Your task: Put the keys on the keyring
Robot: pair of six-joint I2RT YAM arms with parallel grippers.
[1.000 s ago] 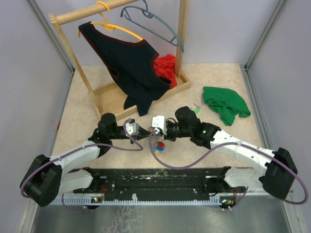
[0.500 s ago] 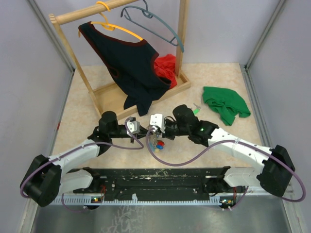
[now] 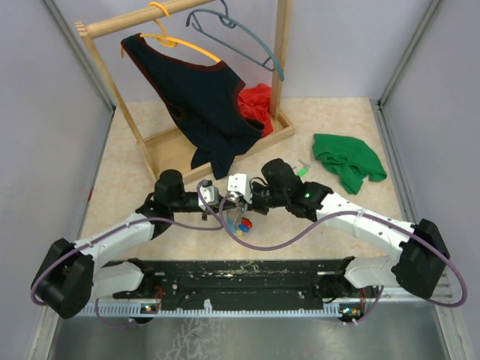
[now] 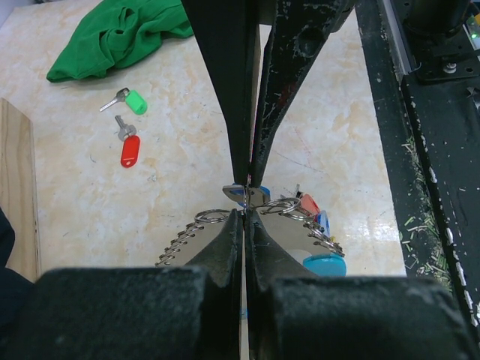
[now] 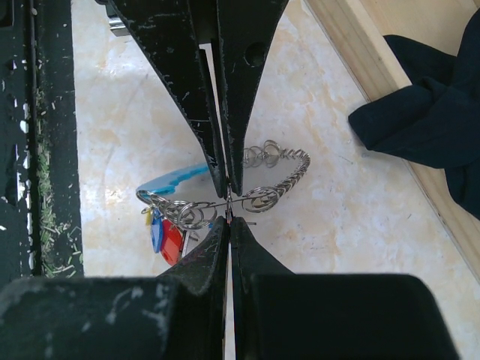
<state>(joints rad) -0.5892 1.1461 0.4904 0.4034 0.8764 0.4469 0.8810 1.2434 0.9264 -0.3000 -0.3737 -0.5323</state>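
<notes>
The keyring (image 5: 255, 199) hangs between my two grippers well above the table: a light-blue band (image 5: 176, 180), a wiry coil (image 5: 283, 161) and small rings. Red (image 5: 173, 240), blue and yellow keys dangle from it. My left gripper (image 4: 244, 212) is shut on a thin wire ring of the keyring. My right gripper (image 5: 229, 218) is shut tip to tip against it, pinching a thin wire of the keyring. In the top view both meet over the dangling keys (image 3: 241, 223). Two loose keys, green (image 4: 135, 101) and red (image 4: 129, 150), lie on the table.
A green cloth (image 3: 349, 161) lies at the right, with the green key (image 3: 303, 171) beside it. A wooden clothes rack (image 3: 225, 139) stands behind with a dark garment (image 3: 199, 97), a red cloth (image 3: 257, 101) and hangers. Grey walls close both sides.
My right arm has shifted slightly left and my left gripper has edged right, and the two tips have stayed together over the dangling keys. Both stayed shut.
</notes>
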